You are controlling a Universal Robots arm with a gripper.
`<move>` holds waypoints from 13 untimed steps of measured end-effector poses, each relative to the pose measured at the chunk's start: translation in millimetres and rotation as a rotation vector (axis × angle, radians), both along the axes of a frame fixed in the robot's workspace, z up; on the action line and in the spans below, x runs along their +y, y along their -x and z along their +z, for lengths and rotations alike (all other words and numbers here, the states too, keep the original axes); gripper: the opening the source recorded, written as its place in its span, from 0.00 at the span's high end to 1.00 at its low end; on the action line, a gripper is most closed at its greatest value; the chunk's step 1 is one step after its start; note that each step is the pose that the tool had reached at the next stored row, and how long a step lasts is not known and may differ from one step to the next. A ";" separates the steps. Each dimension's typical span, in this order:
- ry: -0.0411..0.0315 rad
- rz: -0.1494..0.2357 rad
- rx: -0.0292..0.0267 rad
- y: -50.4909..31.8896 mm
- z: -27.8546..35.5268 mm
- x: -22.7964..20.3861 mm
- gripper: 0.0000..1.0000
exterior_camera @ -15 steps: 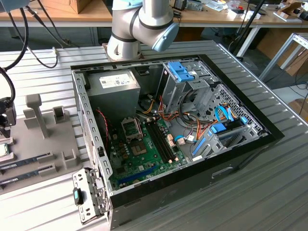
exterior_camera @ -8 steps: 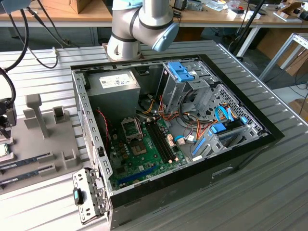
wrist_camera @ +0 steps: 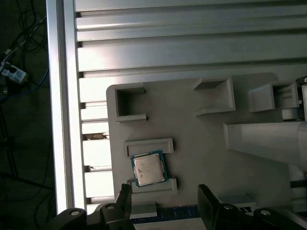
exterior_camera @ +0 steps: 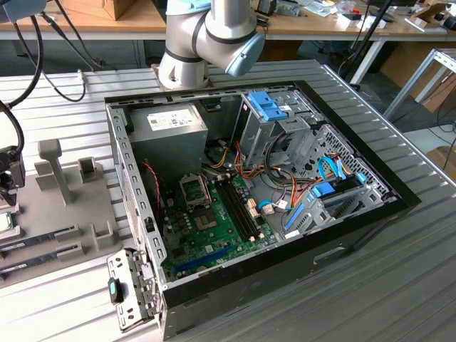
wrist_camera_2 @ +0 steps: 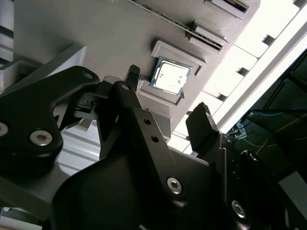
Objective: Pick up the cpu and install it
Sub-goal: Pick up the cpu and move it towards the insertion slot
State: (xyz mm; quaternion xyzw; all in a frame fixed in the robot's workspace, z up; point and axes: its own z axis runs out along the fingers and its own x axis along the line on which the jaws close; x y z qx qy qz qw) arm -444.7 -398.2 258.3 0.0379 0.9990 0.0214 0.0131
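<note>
The cpu [wrist_camera: 148, 168] is a small square chip with a silvery top and a thin green rim. It lies flat in a shallow nest of the grey fixture [wrist_camera: 201, 143], between two low raised lips. In both wrist views my gripper [wrist_camera: 164, 199] is open, its black fingers [wrist_camera: 205, 203] spread a little wider than the chip. It stands above the fixture, just off to one side of the cpu [wrist_camera_2: 169, 78], and nothing is between the fingertips [wrist_camera_2: 201, 120]. On the green motherboard in the open computer case, the cpu socket [exterior_camera: 194, 189] shows as a dark square frame.
The open black case [exterior_camera: 285, 242] holds a grey power-supply box [exterior_camera: 174, 122], drive cages and cable bundles. The grey fixture [exterior_camera: 64, 214] on the slatted aluminium table at the exterior view's left carries upright posts and memory sticks [exterior_camera: 43, 251] in slots. The arm's base [exterior_camera: 206, 35] stands behind the case.
</note>
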 end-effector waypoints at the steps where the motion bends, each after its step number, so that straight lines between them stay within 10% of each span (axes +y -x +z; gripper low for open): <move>1: 0.0000 0.000 0.0000 0.0 -0.3 0.0 0.34; 13: 0.0000 0.000 -0.0001 0.0 -4.9 0.0 0.34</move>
